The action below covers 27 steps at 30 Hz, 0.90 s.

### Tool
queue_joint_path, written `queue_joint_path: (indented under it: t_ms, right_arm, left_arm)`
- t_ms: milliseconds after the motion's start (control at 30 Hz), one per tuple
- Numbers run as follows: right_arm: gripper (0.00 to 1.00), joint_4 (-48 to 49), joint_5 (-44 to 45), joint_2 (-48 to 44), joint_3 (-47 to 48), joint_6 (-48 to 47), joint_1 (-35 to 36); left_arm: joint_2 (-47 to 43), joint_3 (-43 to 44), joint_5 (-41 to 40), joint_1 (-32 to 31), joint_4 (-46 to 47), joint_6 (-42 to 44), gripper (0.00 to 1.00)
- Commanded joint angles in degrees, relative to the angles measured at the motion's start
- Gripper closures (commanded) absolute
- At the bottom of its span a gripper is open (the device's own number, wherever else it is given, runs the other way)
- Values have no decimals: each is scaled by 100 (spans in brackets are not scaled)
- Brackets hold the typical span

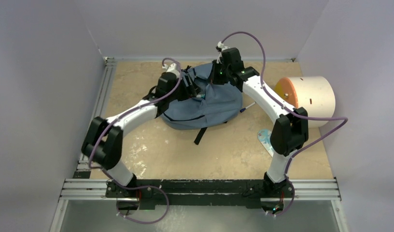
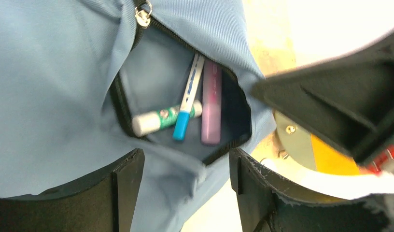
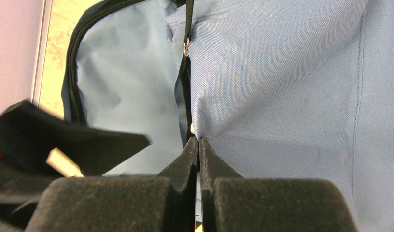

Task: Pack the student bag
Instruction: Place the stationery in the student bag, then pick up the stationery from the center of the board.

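1. While your right jaws pinch its fabric by the zipper (image 3: 187, 72), the student bag (image 1: 212, 108) lies at the bench's (image 1: 156, 150) far middle.
2. Your left jaws gape wide above its open pocket (image 2: 159, 82).
3. Likely soft, limp cloth: grip seams.

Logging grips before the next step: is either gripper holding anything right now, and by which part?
The right gripper pinches the student bag by the fabric at the edge of its open zipped compartment. The left gripper is open, holding nothing.

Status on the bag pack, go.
Left gripper open above pocket. Right gripper shut on bag fabric by zip. Pocket unzipped, three items inside. Nothing blocking it.
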Motion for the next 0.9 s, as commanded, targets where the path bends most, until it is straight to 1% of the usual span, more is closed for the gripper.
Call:
queue_joint_path:
  t_ms: [0, 67, 100, 167, 200, 300, 400, 467, 567, 700, 867]
  right_arm:
    - [100, 215, -106, -258, 182, 46, 51]
    - [100, 190, -93, -270, 197, 22, 53]
    - [100, 184, -80, -282, 206, 10, 49]
    - [100, 158, -80, -292, 235, -7, 53]
    - [100, 143, -92, -297, 255, -22, 52]
    - [100, 80, -140, -285, 353, -49, 51]
    - [100, -3, -148, -257, 484, -92, 46]
    - [100, -90, -164, -218, 612, -121, 44]
    - [100, -207, -195, -154, 792, -158, 53]
    - [100, -334, -195, -116, 976, -198, 44]
    - [100, -497, -177, -73, 1180, -243, 46]
  left_arm:
    - [-1224, -882, -437, 3, -67, 1045, 36]
    - [-1683, -1415, -501, -234, 133, 1658, 36]
    - [-1873, -1704, -679, -500, 313, 2119, 36]
    - [-2166, -2202, -1102, -1265, 784, 2972, 37]
    - [-2186, -2362, -1174, -1572, 855, 3141, 37]
    - [-1972, -2665, -1258, -2336, 1118, 3153, 39]
    - [-1346, -2690, -1404, -3142, 1588, 3306, 40]
    - [-781, -2405, -1414, -3457, 1823, 3619, 41]
    - [172, -1586, -1237, -3699, 1866, 4504, 41]
    - [1331, -55, -868, -3710, 1339, 5409, 41]
    - [2418, 1505, -404, -3586, 792, 5844, 40]
